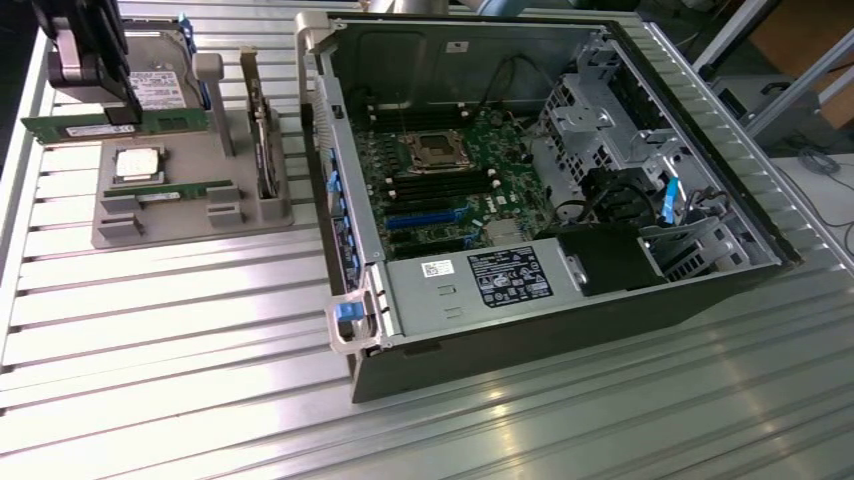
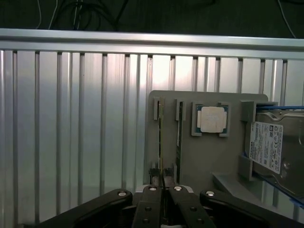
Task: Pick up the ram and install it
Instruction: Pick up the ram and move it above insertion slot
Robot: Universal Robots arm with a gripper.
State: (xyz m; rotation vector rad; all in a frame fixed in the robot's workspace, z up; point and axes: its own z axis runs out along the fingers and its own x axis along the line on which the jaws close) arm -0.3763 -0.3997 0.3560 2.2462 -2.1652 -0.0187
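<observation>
We find the end effector (image 2: 162,178) clamped on the edge of the ram (image 1: 118,124), at the grey tray (image 1: 187,225) on the tabletop (image 1: 200,330). Risk: this narrow edge grip may let the stick tilt and snag the tray's slot.

No word or number is legible to us. Printed labels stand on the power supply (image 1: 467,292), one black with white print and one small white sticker (image 1: 437,268). Others are on the hard drive (image 2: 267,147), the ram (image 1: 114,127) and the second stick (image 1: 167,192).
</observation>
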